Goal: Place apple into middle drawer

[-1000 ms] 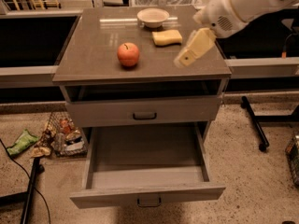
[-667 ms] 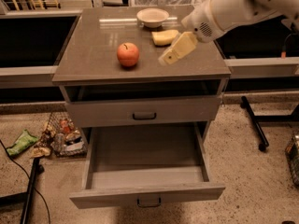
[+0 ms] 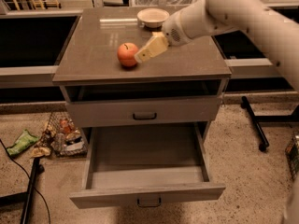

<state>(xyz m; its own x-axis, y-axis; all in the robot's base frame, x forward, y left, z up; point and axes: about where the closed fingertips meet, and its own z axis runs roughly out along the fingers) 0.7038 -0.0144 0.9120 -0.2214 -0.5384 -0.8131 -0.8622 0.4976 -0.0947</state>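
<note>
The red-orange apple [image 3: 127, 54] sits on the grey cabinet top [image 3: 93, 55], left of centre. My gripper [image 3: 142, 56] reaches in from the upper right on a white arm and its tip is right beside the apple's right side, close to touching it. The middle drawer [image 3: 145, 174] is pulled out and open below, and its inside is bare. Its small dark handle [image 3: 149, 202] is at the front. The closed grey drawer front [image 3: 144, 111] with its own handle is above it.
A pale bowl [image 3: 153, 17] stands at the back of the cabinet top. Litter and a wire basket [image 3: 65, 134] lie on the floor at the left. A black stand leg [image 3: 254, 122] is on the floor at the right. A dark cable runs at the lower left.
My gripper has moved left across the cabinet top, from near the sponge to right beside the apple. The apple and the drawer have not moved.
</note>
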